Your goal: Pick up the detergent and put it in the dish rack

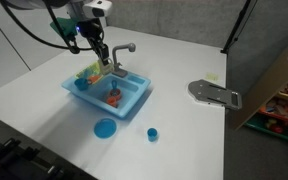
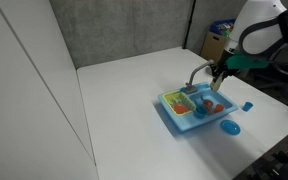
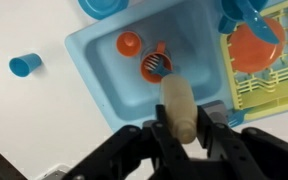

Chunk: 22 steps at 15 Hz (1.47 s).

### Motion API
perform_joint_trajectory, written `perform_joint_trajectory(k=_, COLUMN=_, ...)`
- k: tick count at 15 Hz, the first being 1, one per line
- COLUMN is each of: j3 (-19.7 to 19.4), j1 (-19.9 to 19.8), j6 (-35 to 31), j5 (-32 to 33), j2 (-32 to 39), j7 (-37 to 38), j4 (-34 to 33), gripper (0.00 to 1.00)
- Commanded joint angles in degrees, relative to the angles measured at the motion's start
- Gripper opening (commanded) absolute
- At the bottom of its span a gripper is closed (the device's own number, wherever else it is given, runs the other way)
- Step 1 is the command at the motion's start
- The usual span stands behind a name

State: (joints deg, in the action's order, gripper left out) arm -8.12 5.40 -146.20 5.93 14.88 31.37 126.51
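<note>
Well out to the left of the light-blue toy sink [image 3: 89, 55], in the wrist view, a small blue cup [image 3: 24, 65] lies on the white table [image 3: 24, 125]. Inside the sink's basin sit an orange cup [image 3: 129, 43] and, just beside it, an orange strainer-like piece [image 3: 156, 65].

Over the sink's near rim the gripper [image 3: 182, 128] comes in from the bottom edge. Its dark fingers [image 3: 160, 132] are drawn in narrow and clamp the detergent [image 3: 178, 100]. The cream-beige bottle is held by its upper part, and its rounded end points toward the basin.

At the sink's right end is the yellow-green dish rack [image 3: 269, 95], with an orange plate [image 3: 252, 48] in it. The detergent is apart from the rack, on the basin side of the sink.

In an exterior view the arm [image 1: 84, 12] descends from the upper left with the wrist turned straight down. The gripper hangs above the back of the sink, just beside the grey faucet [image 1: 124, 50].

In an exterior view a flat blue plate [image 2: 229, 127] lies on the table near the sink's front corner. There the arm bends in from the upper right and points down over the faucet end of the sink.
</note>
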Motion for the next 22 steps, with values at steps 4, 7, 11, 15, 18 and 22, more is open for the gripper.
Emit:
perform_joint_trajectory(k=4, j3=2.1, j1=2.7, j6=4.1, j5=1.2, j2=5.6, j7=1.8, j4=-9.8, gripper=0.10)
perform_joint_trajectory(k=7, j3=1.5, j1=5.0, j6=6.4, j5=2.4, j2=8.4, j7=4.7, j4=-13.9, gripper=0.10)
perform_joint_trajectory(k=11, j3=0.8, j1=7.7, j6=11.0, j5=5.2, j2=11.5, j7=11.2, j4=-19.4, gripper=0.10)
perform_joint_trajectory(k=15, j3=2.1, j1=8.8, j6=14.4, j5=4.8, j2=13.9, j7=14.6, j4=-23.2, gripper=0.10)
perform_joint_trajectory(k=18, j3=3.0, j1=8.9, j6=13.5, j5=3.9, j2=15.4, j7=15.7, j4=-24.0, gripper=0.10)
perform_joint_trajectory(k=22, j3=3.7, j1=8.8, j6=10.9, j5=2.8, j2=16.8, j7=17.2, j4=-23.1, gripper=0.10)
